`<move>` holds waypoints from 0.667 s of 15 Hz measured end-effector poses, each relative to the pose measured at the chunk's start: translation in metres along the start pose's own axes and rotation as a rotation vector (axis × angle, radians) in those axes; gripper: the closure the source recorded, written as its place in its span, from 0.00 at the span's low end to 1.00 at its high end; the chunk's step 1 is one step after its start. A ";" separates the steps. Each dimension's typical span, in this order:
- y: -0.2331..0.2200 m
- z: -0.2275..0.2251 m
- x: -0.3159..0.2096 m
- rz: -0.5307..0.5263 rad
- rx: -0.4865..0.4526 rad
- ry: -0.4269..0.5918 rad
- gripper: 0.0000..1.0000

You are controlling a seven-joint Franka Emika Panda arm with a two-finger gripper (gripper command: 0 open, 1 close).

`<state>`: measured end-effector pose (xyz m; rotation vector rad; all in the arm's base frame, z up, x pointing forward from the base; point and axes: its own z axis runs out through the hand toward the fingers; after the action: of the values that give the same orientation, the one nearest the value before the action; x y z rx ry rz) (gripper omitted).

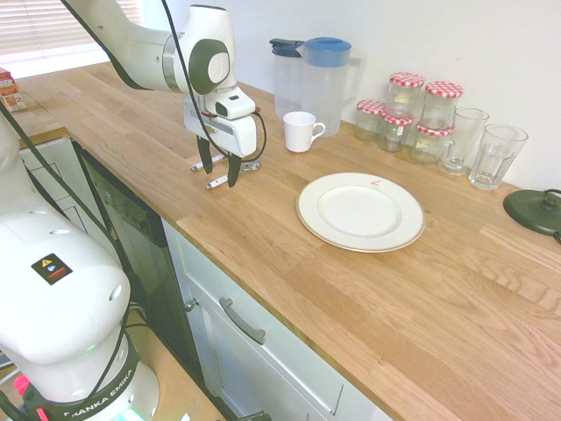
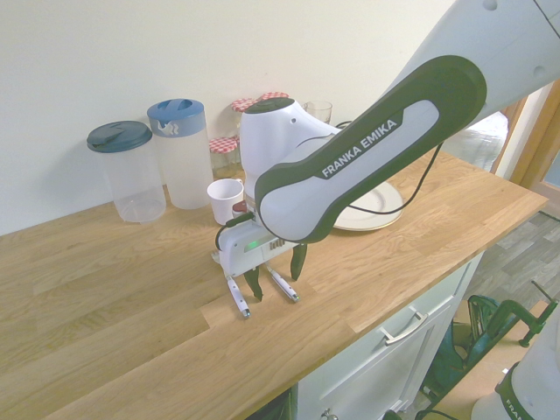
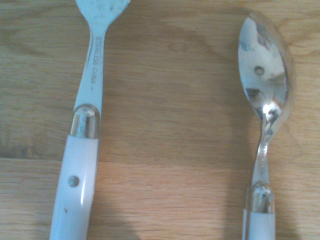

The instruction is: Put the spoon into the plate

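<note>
Spoon (image 3: 265, 105): flat on surface (image 1: 289, 254) beside a longer utensil (image 3: 85, 150), apart from plate (image 1: 360, 211).
Claw (image 1: 219, 175): spread, empty, above both.
Handling: probably light, stiff, slippery; pinch the handle.

Spoon (image 3: 265, 75) and a longer utensil (image 3: 87, 125) lie side by side on the counter (image 1: 421, 307), apart from the plate (image 1: 360, 211).

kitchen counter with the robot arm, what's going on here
A white robot arm holds its open end effector pointing down just above two white-handled utensils on the wooden counter. One is the small white-handled spoon with a round silver bowl, the other a longer white-handled utensil. Nothing is gripped yet. The large round white gold-rimmed plate sits empty further along.
</note>
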<state>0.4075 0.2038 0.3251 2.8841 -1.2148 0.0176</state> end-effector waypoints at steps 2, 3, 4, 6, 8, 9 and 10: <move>0.000 0.000 -0.001 -0.003 0.000 0.000 1.00; -0.001 0.000 -0.002 -0.003 0.000 0.000 1.00; -0.001 0.000 -0.003 -0.004 0.000 0.000 1.00; -0.001 0.000 -0.003 -0.001 0.001 -0.001 1.00; 0.000 0.001 -0.003 0.001 0.002 -0.001 1.00; 0.000 0.001 -0.003 0.003 0.004 -0.001 1.00; 0.000 0.001 -0.004 0.004 0.008 0.000 1.00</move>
<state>0.4049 0.2068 0.3238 2.8885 -1.2228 0.0228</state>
